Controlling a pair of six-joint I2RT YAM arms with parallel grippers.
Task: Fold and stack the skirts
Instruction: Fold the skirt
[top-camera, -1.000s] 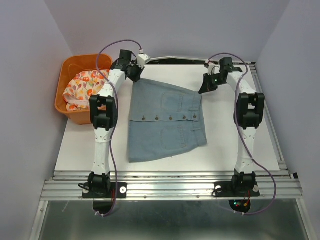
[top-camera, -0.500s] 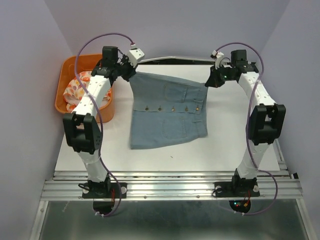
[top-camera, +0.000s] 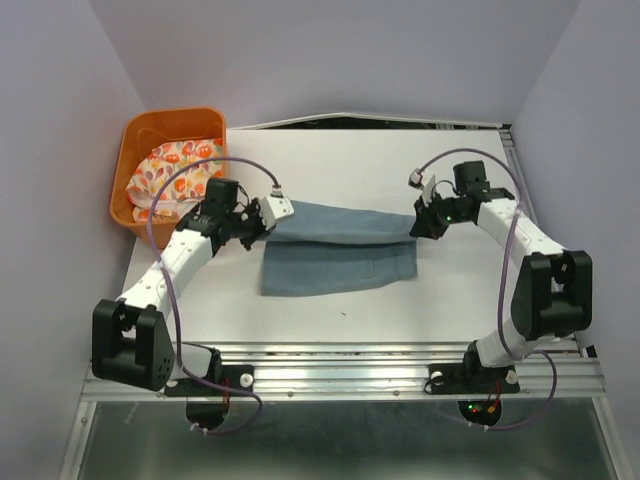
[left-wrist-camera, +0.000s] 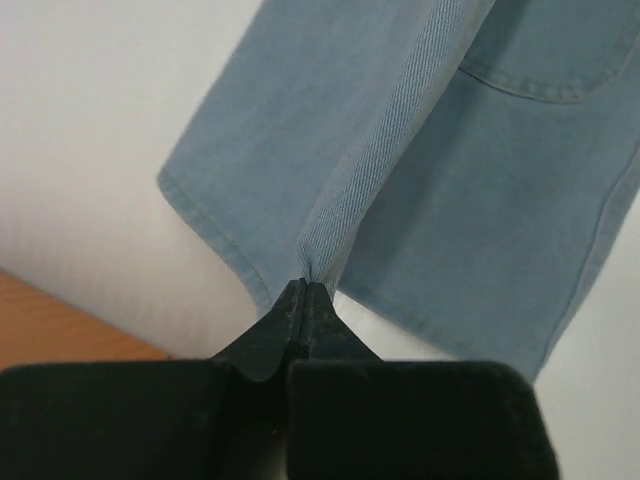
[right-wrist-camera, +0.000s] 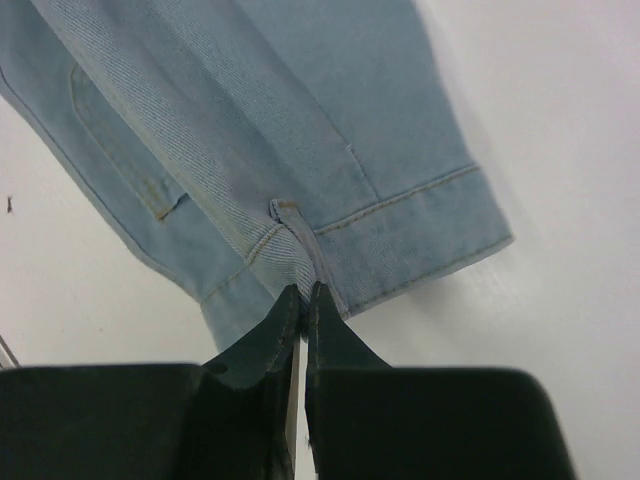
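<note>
At the far left of the bench (top-camera: 470, 300) stands an orange basket (top-camera: 175, 115), and the white skirt with the orange, red and yellow floral print (top-camera: 165, 170) lies bunched inside it. Just right of the basket, the left gripper (top-camera: 283, 210) is raised well above the bench, its jaws pressed together on the left corner of the light blue denim skirt (top-camera: 340, 265). The left wrist view shows the black fingertips (left-wrist-camera: 290, 300) pinching a small pleat of cloth at the hem edge. The denim skirt lies in the middle of the bench, well apart from the basket. Its upper band is stretched taut between the two grippers and overlaps the part that lies flat below it, nearer the arm bases. A pocket seam shows in both wrist views. At the right end of that band, the right gripper (top-camera: 416, 225) is likewise clamped on the skirt's corner. The right wrist view shows its jaws closed on a stitched fold just beside the hem, with bare white bench to either side.
</note>
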